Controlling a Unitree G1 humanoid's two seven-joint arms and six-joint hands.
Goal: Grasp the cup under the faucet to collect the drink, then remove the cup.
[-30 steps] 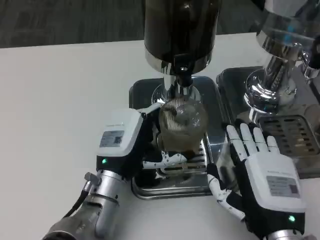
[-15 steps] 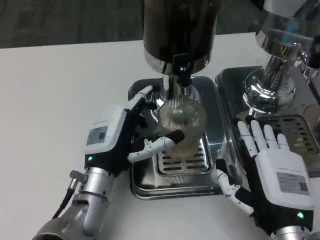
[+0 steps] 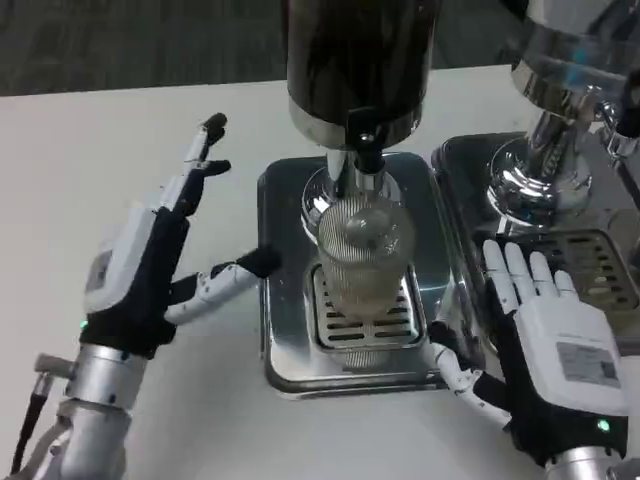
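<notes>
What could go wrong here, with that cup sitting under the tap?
Two risks, as I judge it. The cup stands alone on the drip tray, and the left hand is open beside the tray, so nothing steadies it if the faucet pours. The right hand lies flat by the tray's right edge; reaching back in, either hand might knock the cup over.
</notes>
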